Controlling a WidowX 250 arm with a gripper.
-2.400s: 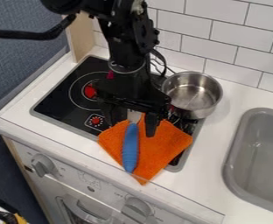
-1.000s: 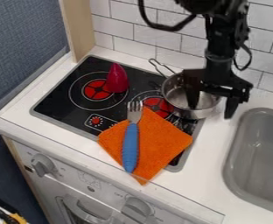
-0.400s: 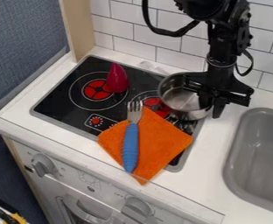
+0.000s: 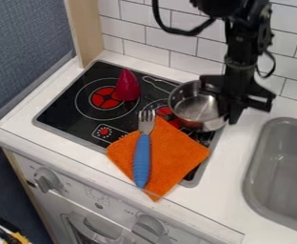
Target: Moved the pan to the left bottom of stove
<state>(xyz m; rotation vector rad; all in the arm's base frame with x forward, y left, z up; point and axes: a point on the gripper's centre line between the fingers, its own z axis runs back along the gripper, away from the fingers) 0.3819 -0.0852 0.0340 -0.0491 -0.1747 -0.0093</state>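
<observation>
At the right side of the black stove (image 4: pixel 62 107) hangs the gripper (image 4: pixel 229 116), at the right rim of the silver pan (image 4: pixel 194 110). Its fingers are close together on that rim, one toward the pan's inside and one outside. The pan is over the stove's right back part, tilted slightly, and its wire handle points to the upper left. The gripper hides part of the pan's right wall.
An orange cloth (image 4: pixel 175 155) covers the stove's front right, with a blue-handled fork (image 4: pixel 142 159) on it. A dark pink object (image 4: pixel 127 86) stands on the back left burner. The grey sink (image 4: pixel 281 171) is at right, the tiled wall (image 4: pixel 180 45) behind.
The gripper went from above the stove's middle to the pan's right rim, and its fingers closed together there. The pan shifted slightly left, and its handle swung round to the left.
</observation>
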